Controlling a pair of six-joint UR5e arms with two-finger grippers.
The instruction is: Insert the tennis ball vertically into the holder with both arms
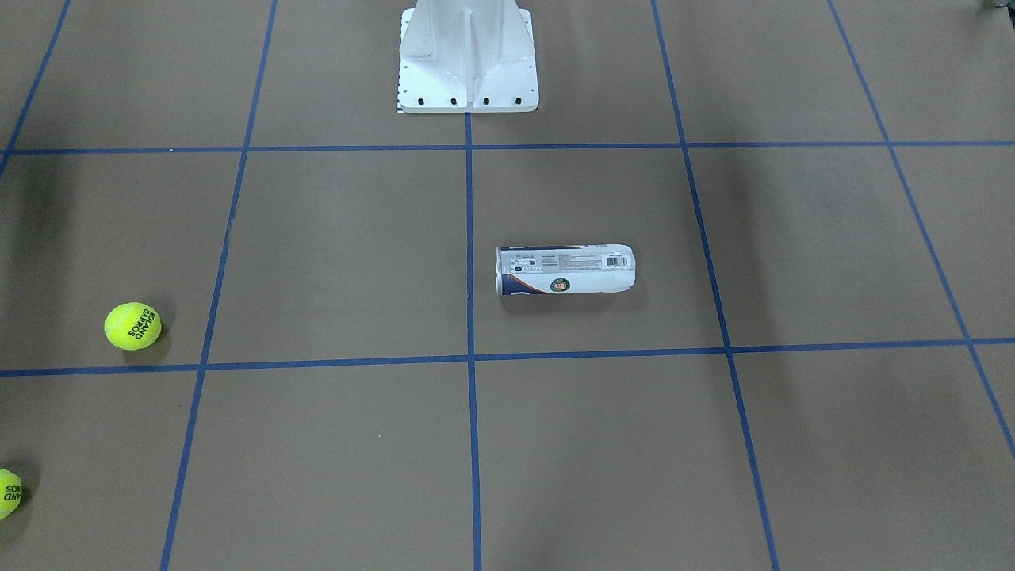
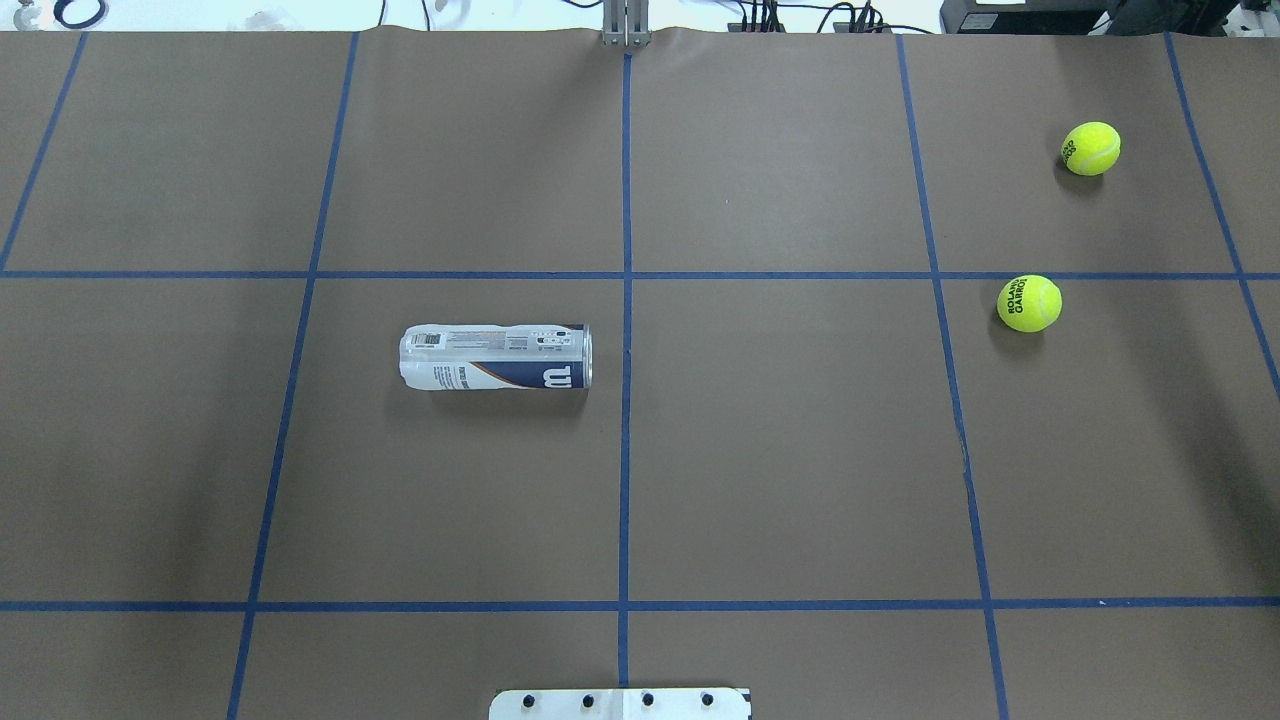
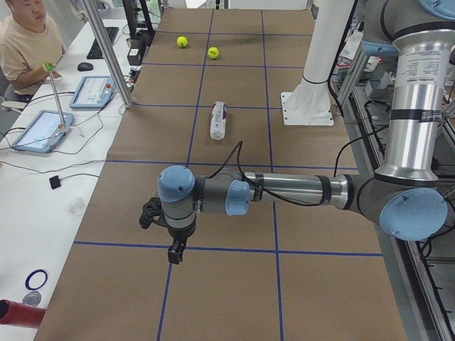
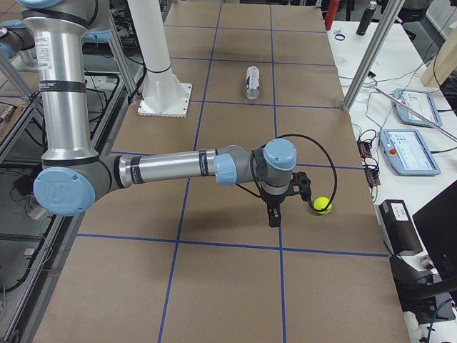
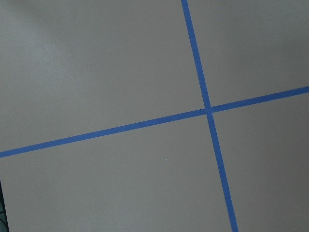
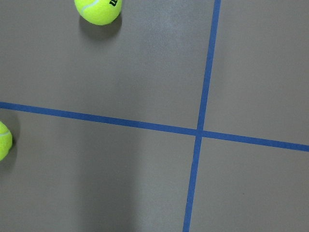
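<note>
The holder point(image 2: 495, 357), a clear can with a white and navy label, lies on its side left of the table's centre line, its open metal rim towards the middle. It also shows in the front view point(image 1: 564, 270). Two yellow-green tennis balls point(image 2: 1029, 303) point(image 2: 1090, 148) rest on the far right of the table. Both arms show only in the side views. The left gripper point(image 3: 174, 254) hangs above the table's left end, far from the can. The right gripper point(image 4: 273, 216) hangs beside one ball point(image 4: 323, 205). I cannot tell whether either gripper is open or shut.
The white pedestal base point(image 1: 468, 63) stands at the robot's side of the table. Blue tape lines point(image 2: 626, 300) grid the brown surface. A seated operator point(image 3: 25, 42), tablets point(image 3: 43, 130) and metal posts point(image 3: 106, 50) are at the far side.
</note>
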